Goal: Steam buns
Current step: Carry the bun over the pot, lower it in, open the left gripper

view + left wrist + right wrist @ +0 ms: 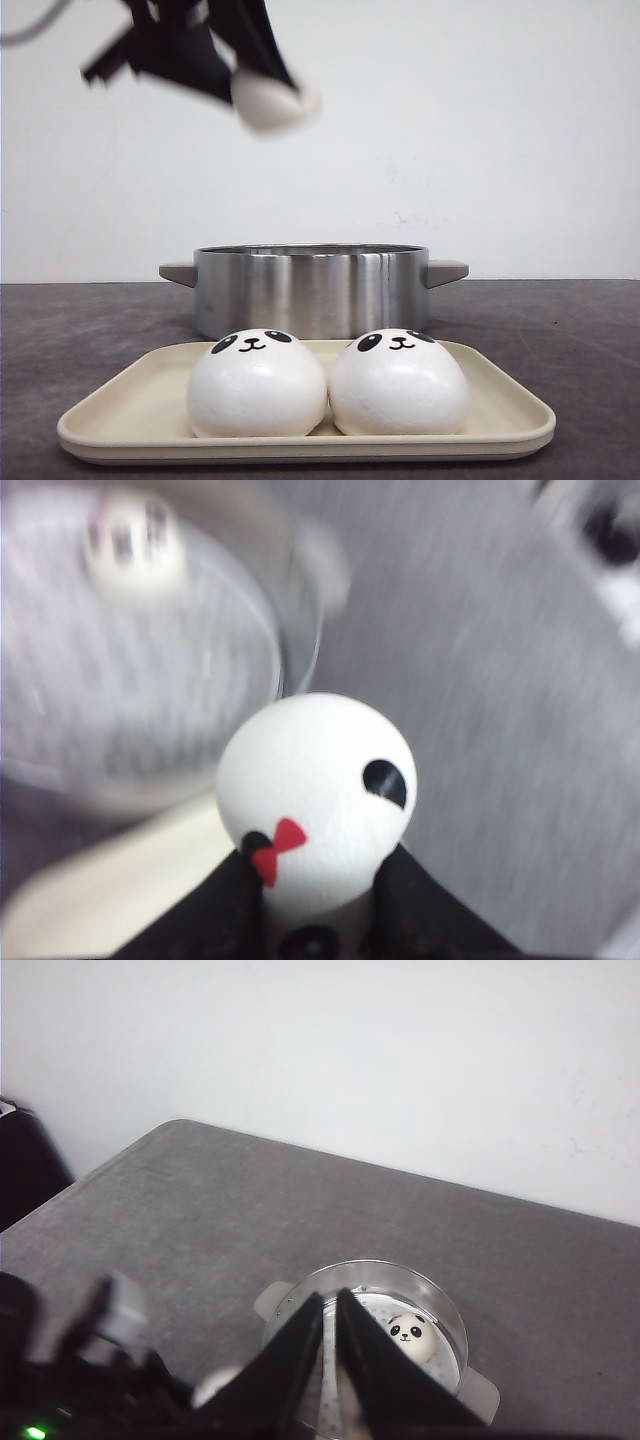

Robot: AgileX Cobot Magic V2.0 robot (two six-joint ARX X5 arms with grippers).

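Overhead, left pincer [262, 95] clamping bun [270, 100], above pot [312, 275], right pincer [330, 1305] nearly closed

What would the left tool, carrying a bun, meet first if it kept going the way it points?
Probably the steel pot: the left tool, shut on a bun, points down toward its open rim. Motion blur leaves depth unclear.

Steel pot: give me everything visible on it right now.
The steel pot is a low, wide, round vessel of brushed metal with two flat side handles, upright on the grey table directly behind the beige tray, not visibly touching it. No lid. The right wrist view shows a perforated-looking floor with one panda bun resting inside, face up. The left gripper holds another bun in the air above and left of it.
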